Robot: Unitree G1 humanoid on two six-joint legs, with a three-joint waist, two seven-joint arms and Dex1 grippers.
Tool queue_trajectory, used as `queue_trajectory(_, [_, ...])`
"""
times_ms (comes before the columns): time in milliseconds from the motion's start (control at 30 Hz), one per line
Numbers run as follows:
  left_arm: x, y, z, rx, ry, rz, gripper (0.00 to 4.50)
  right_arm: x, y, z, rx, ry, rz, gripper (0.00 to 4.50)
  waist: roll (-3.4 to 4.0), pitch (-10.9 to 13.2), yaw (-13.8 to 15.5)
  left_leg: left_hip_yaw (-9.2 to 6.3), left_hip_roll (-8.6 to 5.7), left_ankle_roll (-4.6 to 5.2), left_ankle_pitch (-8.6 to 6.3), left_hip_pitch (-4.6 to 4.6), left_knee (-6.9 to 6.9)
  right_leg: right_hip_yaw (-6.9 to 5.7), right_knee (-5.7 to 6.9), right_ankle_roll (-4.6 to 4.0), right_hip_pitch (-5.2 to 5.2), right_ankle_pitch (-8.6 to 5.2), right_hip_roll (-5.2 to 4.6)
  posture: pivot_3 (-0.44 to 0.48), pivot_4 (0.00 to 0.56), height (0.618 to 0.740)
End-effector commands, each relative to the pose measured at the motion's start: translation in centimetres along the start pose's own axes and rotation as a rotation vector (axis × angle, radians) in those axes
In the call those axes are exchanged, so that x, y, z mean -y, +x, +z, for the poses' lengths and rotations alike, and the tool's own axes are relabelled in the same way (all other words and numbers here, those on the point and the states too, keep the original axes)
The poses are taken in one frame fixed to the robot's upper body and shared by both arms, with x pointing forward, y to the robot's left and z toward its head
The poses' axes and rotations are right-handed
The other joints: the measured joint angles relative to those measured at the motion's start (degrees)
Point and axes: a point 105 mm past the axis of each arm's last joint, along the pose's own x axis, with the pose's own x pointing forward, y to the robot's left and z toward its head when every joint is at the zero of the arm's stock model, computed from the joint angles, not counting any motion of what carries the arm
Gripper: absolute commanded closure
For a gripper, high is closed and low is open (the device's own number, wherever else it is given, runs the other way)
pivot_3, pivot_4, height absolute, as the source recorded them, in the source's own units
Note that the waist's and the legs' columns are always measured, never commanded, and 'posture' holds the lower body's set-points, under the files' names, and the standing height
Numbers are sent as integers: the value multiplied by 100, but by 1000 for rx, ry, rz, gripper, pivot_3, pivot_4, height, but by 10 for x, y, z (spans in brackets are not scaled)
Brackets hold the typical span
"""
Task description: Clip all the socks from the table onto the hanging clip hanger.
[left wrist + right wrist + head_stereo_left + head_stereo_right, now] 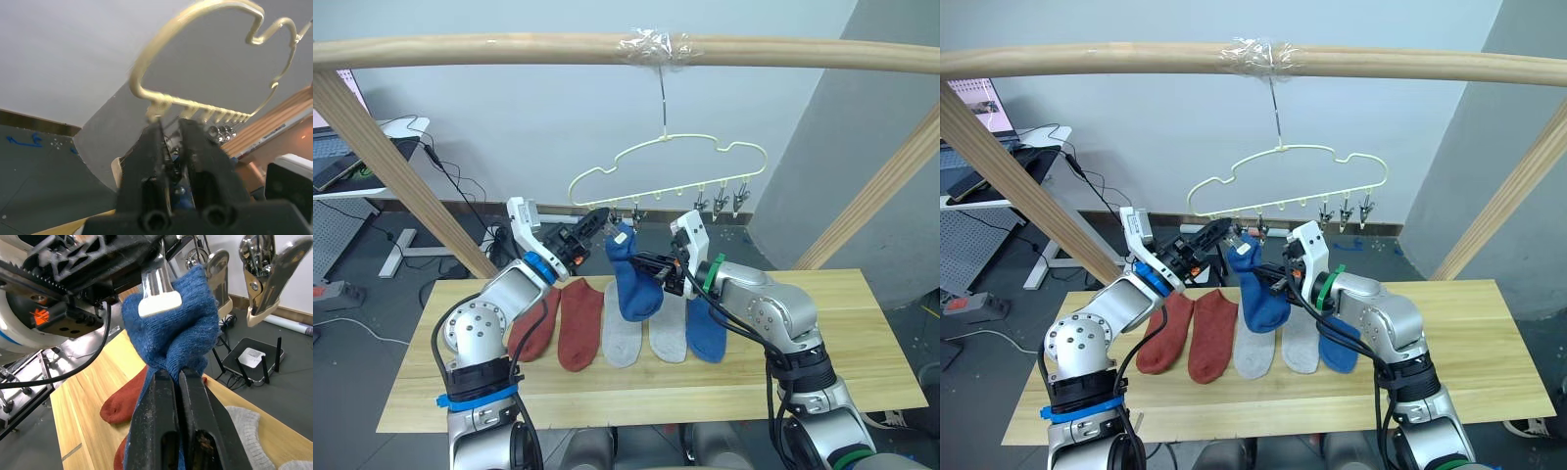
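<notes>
1. On the table [842, 333] nearest us lay five socks in a row: two rust-red socks [563, 320] on the left, two light grey socks [646, 333] in the middle, and one blue sock [708, 331] on the right.
2. Above the row, our right tool [654, 266] was clenched on the raised blue sock [631, 279], holding it up off the table with its top edge at the clips.
3. Our left tool [598, 221] was pressed closed on a small metal clip [159, 289] at the left end of the clip hanger [666, 162], the clip's pale tip touching the sock's top edge.
4. Beyond, three further clips [722, 201] hung bare at the hanger's right end.
5. The hanger's hook hung from the wooden pole [509, 49], wrapped with clear tape.
</notes>
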Motion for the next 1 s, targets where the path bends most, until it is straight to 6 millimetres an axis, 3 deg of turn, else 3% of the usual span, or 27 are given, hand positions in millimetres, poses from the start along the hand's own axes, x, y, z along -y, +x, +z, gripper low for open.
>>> queue_trajectory(33, [15,0,9,19,36,-55,2657,-4,0,8,32,-19,10,4500,0,0,1,0,0,0,0,-3,0,0,1,0,-4,0,0,-29,155,740])
queue_trajectory(200, [13,-18,22,10,60,-51,1030,-14,3,1,11,-13,49,4500,0,0,-24,7,1,-1,1,-24,0,7,14,-5,-38,3,0,-36,160,740])
queue_trajectory(300, [7,-33,22,-62,165,3,150,-22,9,-6,-8,23,100,4500,0,0,-57,10,7,-1,1,-24,0,11,19,-8,-44,5,5,-36,161,740])
queue_trajectory(467, [16,-47,11,-176,304,-13,18,-26,23,-15,-13,160,160,4500,1,1,-33,8,13,-1,1,-22,-3,10,21,-14,-45,7,15,-4,161,740])
queue_trajectory(600, [24,-47,5,-204,369,-27,0,-27,30,-15,-13,254,197,3474,1,0,33,7,12,-2,2,-23,-1,10,18,-17,-42,10,15,13,157,740])
queue_trajectory(700, [21,-46,0,-212,400,-12,0,-22,31,-21,-39,243,180,2386,1,0,54,8,12,-5,4,-22,0,10,19,-20,-42,12,15,20,150,740])
queue_trajectory(900, [13,-48,-16,-223,480,25,0,6,7,-33,-69,158,47,227,1,0,78,10,15,-6,5,-23,-2,11,16,-22,-44,12,18,17,150,740])
queue_trajectory(1000, [3,-47,-23,-220,564,77,0,15,-14,-29,-49,13,-9,25,1,0,106,11,14,-6,4,-26,-2,12,14,-21,-44,12,18,10,149,740])
